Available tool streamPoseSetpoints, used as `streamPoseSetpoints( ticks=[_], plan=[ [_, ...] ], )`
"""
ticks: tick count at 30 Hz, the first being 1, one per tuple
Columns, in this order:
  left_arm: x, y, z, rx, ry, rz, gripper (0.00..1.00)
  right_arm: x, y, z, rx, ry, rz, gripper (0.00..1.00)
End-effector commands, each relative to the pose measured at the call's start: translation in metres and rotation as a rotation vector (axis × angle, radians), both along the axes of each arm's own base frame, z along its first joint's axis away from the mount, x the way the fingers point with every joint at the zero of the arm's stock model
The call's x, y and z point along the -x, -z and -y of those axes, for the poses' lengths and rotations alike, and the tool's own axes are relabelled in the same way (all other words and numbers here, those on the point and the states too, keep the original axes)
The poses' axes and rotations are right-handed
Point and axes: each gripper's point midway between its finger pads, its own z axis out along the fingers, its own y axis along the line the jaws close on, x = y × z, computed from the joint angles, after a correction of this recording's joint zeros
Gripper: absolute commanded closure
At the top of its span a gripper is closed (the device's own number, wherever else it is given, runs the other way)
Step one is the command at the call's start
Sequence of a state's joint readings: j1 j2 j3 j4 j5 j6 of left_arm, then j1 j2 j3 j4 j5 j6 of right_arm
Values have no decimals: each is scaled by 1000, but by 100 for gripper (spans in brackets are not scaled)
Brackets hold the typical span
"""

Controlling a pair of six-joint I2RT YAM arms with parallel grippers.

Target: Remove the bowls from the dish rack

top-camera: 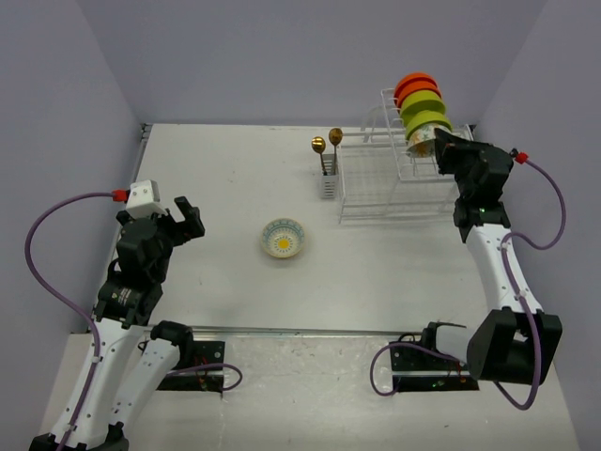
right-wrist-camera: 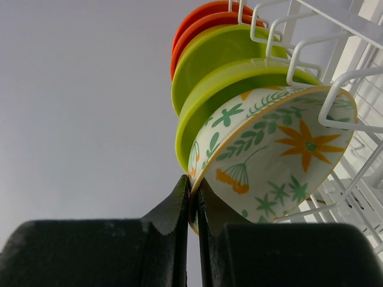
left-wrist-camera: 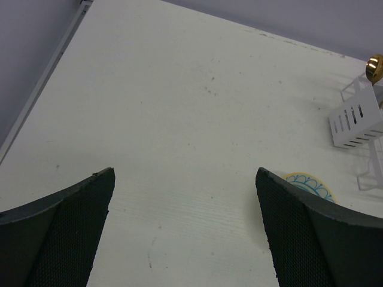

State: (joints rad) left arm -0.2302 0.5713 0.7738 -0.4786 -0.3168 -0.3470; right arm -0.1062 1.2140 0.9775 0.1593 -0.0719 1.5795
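Note:
The white wire dish rack (top-camera: 385,183) stands at the back right. Its upper tier holds two orange bowls (top-camera: 414,86), two lime-green bowls (top-camera: 424,111) and a cream floral bowl (top-camera: 424,139) on edge. My right gripper (top-camera: 443,143) is shut on the rim of that floral bowl (right-wrist-camera: 269,155), its fingers (right-wrist-camera: 179,203) pinching the edge; the green bowls (right-wrist-camera: 227,72) and orange bowls (right-wrist-camera: 200,21) stand behind it. Another cream patterned bowl (top-camera: 283,237) sits upright on the table, its rim showing in the left wrist view (left-wrist-camera: 308,182). My left gripper (top-camera: 186,221) is open and empty above the table.
Two gold spoons (top-camera: 327,144) stand in the cutlery caddy (top-camera: 328,183) on the rack's left side; the caddy (left-wrist-camera: 356,122) and a spoon (left-wrist-camera: 375,67) show in the left wrist view. Purple walls enclose the table (top-camera: 225,178).

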Motion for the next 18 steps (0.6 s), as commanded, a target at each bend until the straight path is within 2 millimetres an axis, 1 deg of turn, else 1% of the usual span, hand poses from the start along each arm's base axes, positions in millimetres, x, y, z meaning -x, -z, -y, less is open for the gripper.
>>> streamPoseSetpoints(
  ticks=[1,4,10,11,12,13,15,17,18],
  plan=[
    [-4,-7,1,-9,15,33,0,2,-5,9,-3,45,36,97],
    [-4,-7,2,-10,18,30,0,5,-7,9,-11,48,42,100],
    [-5,-6,2,-11,18,27,0,11,-14,6,-52,35,77,100],
    [-5,-6,2,-11,18,25,0,12,-17,4,-63,22,96,100],
    [-5,-5,2,-12,18,24,0,13,-14,3,-78,19,97,100],
    [-5,-5,2,-12,20,21,0,16,-20,2,-99,13,123,100],
    [-5,-5,2,-12,20,22,0,19,-22,1,-113,11,138,100],
    [-6,-5,3,-11,21,22,0,24,-32,1,-129,9,173,100],
    [-5,-5,3,-12,21,21,0,26,-33,1,-136,11,183,100]
  ],
)
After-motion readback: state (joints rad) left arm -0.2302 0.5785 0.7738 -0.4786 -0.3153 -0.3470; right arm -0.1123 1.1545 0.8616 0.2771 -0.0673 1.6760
